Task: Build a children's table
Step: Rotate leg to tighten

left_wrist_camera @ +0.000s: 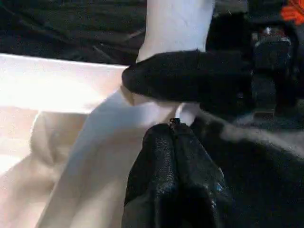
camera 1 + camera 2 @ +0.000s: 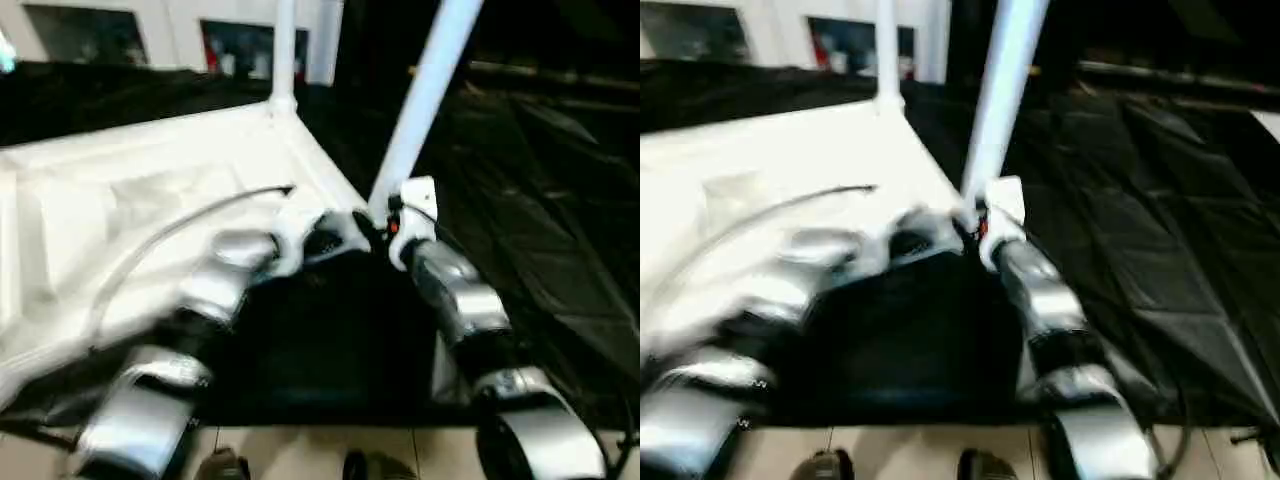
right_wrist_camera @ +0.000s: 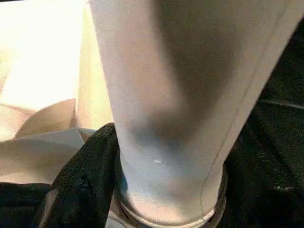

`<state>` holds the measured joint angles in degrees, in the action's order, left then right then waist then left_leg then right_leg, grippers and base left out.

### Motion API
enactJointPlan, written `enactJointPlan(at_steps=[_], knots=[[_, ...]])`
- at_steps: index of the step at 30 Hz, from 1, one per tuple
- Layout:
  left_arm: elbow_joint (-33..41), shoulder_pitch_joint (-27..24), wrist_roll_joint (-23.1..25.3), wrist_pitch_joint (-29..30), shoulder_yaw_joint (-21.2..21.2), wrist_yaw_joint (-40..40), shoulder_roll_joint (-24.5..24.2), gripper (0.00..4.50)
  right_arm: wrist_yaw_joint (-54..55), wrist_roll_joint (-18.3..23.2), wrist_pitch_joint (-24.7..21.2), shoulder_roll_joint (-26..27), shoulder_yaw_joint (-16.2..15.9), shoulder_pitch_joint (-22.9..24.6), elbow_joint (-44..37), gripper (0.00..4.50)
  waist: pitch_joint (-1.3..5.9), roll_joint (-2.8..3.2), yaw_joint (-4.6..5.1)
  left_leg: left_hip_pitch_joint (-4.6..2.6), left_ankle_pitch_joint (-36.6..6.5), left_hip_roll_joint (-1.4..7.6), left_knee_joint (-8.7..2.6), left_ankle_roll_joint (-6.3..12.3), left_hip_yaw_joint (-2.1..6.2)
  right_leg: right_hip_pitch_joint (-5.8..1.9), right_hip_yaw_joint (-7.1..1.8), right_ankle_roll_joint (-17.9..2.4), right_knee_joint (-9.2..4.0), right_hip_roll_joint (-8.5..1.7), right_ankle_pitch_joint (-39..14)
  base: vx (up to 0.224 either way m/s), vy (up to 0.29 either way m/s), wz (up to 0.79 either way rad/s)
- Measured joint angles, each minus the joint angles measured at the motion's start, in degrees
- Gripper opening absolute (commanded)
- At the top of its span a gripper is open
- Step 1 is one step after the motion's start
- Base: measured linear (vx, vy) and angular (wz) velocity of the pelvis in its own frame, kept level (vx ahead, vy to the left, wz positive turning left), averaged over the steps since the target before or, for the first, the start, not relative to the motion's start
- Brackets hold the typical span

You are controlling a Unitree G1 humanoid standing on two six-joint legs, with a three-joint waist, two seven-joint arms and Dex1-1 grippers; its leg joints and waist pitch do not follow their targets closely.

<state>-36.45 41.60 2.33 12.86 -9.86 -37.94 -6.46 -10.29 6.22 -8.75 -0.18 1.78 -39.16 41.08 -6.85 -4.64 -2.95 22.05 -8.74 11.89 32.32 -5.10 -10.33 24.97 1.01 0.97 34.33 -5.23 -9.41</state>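
Head view: far-corner leg (image 2: 283,50) seated in tabletop (image 2: 150,200); right gripper (image 1: 190,76) grasps second leg (image 2: 425,95) at near corner; left gripper (image 1: 173,142) clenched empty.

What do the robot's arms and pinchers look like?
Both arms are shiny silver, built from rounded segments with black joints: the left forearm and the right forearm. A thin black cable arcs over the left one. The right wrist has a white block with a small red mark. The fingers are black.
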Motion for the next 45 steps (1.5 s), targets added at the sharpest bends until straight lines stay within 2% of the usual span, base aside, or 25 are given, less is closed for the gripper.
enactJointPlan(at_steps=[2,3,6,9,12,18,27,33,40,42,45], knots=[[0.0,0.0,0.1,0.0,0.0,-0.1,0.3,0.00,0.0,-0.3,0.5,0.4,-0.1,0.0,0.2,2.69,0.06,-0.08,0.07,0.01,0.0,0.00,-0.06,0.01,0.00,0.00,0.00,0.0,-0.08,0.02,0.0,0.000,0.000,0.00],[0.0,0.0,0.1,-0.1,0.0,-0.3,0.4,0.00,0.0,-0.4,0.7,0.6,-0.1,-0.1,0.3,3.24,0.07,-0.10,0.16,0.01,0.0,0.00,-0.10,0.01,-0.01,0.00,0.00,0.0,-0.14,0.04,0.0,0.000,0.000,0.00],[0.0,0.0,0.1,-0.5,-0.1,-0.8,0.3,0.00,0.0,-0.6,1.0,0.9,-0.2,-0.4,1.3,3.40,0.06,-0.09,0.36,0.04,0.0,0.00,-0.19,0.01,-0.01,0.04,0.00,-0.2,-0.19,0.05,0.1,0.000,0.000,0.00],[0.1,0.0,0.1,-1.1,-0.2,-2.1,-0.4,0.00,-0.4,-1.6,1.5,0.3,-0.7,-0.9,1.9,3.78,0.06,-0.08,0.46,0.06,0.0,0.01,-0.29,0.00,-0.01,0.07,0.01,-0.2,-0.26,0.06,0.1,0.000,0.000,0.00],[0.5,-0.1,-0.2,-1.6,-1.0,-4.8,-2.2,0.00,-4.1,-1.7,1.9,-1.6,-2.2,-0.9,1.7,3.78,0.05,-0.07,0.55,0.08,0.0,0.01,-0.46,-0.01,-0.03,0.12,0.01,-0.1,-0.32,0.06,0.1,0.000,0.000,0.00],[2.4,-0.6,-1.4,-2.5,-1.8,-12.7,-6.5,0.00,-20.8,-1.8,1.7,-8.8,-6.7,2.5,-4.9,3.78,0.00,-0.08,0.51,0.17,-0.1,0.02,-0.65,0.06,-0.13,0.26,0.08,0.0,-0.37,0.21,-0.1,0.000,0.000,0.00],[6.5,-3.5,-4.8,-3.2,-2.8,-25.7,-13.2,0.00,-42.9,2.5,-1.2,-20.1,-10.8,8.2,-16.6,3.78,-0.28,-0.03,0.41,0.06,-0.1,0.13,-0.61,0.03,-0.20,0.24,0.04,-0.1,-0.27,0.28,-0.1,0.000,0.000,0.00],[9.4,-4.8,-5.4,-3.2,-4.1,-31.1,-16.2,0.00,-48.7,4.3,-3.4,-22.9,-11.7,10.8,-21.8,3.78,-0.32,0.01,0.17,0.09,-0.1,0.19,-0.61,0.03,-0.24,0.27,-0.01,-0.1,-0.31,0.26,-0.1,0.000,0.000,0.00],[10.5,-5.6,-4.4,-6.3,-4.7,-29.0,-16.9,0.00,-49.5,4.7,-4.2,-23.8,-11.7,11.5,-23.5,3.78,-0.33,0.02,0.02,0.04,-0.1,0.20,-0.52,0.02,-0.24,0.23,-0.02,-0.1,-0.21,0.26,0.0,0.000,0.000,0.00],[11.5,-5.9,-4.4,-5.1,-4.6,-28.5,-17.0,0.00,-49.6,4.7,-4.5,-24.0,-11.7,11.7,-24.3,3.78,-0.32,0.02,0.00,0.04,-0.1,0.20,-0.48,0.01,-0.24,0.23,-0.03,-0.2,-0.20,0.26,0.0,0.000,0.000,0.00],[15.9,-7.2,-4.8,-0.1,-4.6,-28.7,-18.0,0.00,-50.0,4.7,-4.9,-24.0,-11.8,12.2,-25.5,3.78,-0.33,0.02,0.20,0.05,-0.1,0.24,-0.51,0.01,-0.24,0.26,-0.05,-0.2,-0.22,0.27,0.0,0.000,0.000,0.00]])
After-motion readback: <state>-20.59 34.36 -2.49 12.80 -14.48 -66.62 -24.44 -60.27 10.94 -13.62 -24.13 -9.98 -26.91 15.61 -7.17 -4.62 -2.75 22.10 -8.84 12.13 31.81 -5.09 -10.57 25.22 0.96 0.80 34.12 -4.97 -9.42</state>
